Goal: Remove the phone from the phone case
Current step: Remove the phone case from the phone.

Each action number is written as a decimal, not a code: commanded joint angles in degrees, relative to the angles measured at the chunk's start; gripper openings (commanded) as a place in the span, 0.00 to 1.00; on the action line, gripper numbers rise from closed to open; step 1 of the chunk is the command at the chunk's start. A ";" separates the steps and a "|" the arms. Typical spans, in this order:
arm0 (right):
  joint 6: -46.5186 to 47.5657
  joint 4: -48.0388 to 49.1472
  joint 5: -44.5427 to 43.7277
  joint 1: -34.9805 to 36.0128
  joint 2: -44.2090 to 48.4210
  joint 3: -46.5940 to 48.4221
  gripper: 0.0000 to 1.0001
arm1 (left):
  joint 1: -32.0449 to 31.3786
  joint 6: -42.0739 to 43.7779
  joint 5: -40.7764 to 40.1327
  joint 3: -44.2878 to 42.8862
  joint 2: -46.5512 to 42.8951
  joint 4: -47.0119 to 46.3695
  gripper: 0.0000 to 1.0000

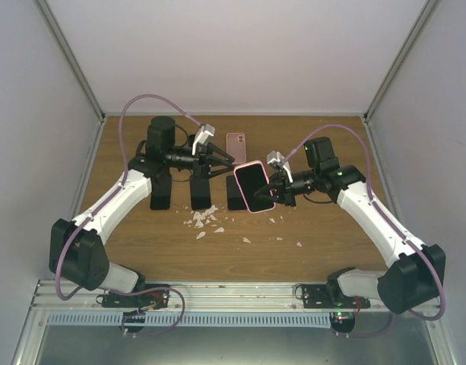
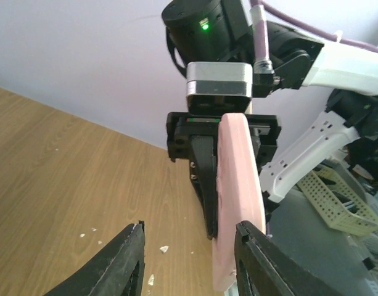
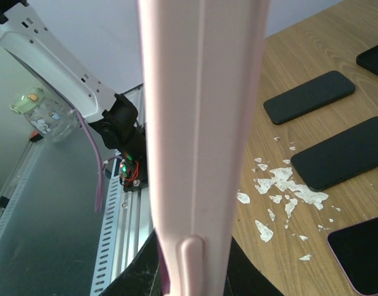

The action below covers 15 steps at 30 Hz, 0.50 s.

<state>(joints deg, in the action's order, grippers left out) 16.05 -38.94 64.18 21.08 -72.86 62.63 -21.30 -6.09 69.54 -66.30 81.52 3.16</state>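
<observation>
The phone point(image 1: 253, 185), black screen up, sits in its pink case point(image 1: 261, 207). My right gripper point(image 1: 274, 190) is shut on the case's right side and holds it tilted above the table. The right wrist view shows the case's edge point(image 3: 201, 123) on end, with a side button, clamped between my dark fingers point(image 3: 139, 277). My left gripper point(image 1: 231, 162) is open at the phone's upper left corner. In the left wrist view the case point(image 2: 238, 185) stands between the spread fingertips point(image 2: 132, 259), close against the right-hand one; I cannot tell if they touch.
Three black phones point(image 1: 160, 190) point(image 1: 201, 190) point(image 1: 234, 195) lie side by side on the wooden table. A small pink phone point(image 1: 236, 143) lies behind them. White flakes point(image 1: 204, 219) are scattered in front. A metal rail point(image 1: 233, 304) runs along the near edge.
</observation>
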 commanded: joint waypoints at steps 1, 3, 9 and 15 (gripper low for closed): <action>-0.50 2.35 1.60 -0.15 0.55 -0.22 0.00 | -0.95 -4.49 7.34 0.40 0.03 -7.52 0.43; -0.42 2.38 1.63 -0.22 0.61 -0.31 0.01 | -1.09 -4.97 7.85 0.64 0.18 -8.06 0.42; -0.32 2.57 1.95 -0.22 0.60 -0.32 0.01 | -1.45 -4.23 7.32 0.43 0.55 -7.04 0.39; 0.87 1.97 3.39 -0.20 0.95 -0.40 0.01 | -1.59 -2.12 4.57 0.03 0.96 -4.72 0.32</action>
<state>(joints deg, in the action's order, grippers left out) 15.99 -38.87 64.42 21.08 -72.84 62.13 -22.48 -9.45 75.20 -66.19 81.78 -0.82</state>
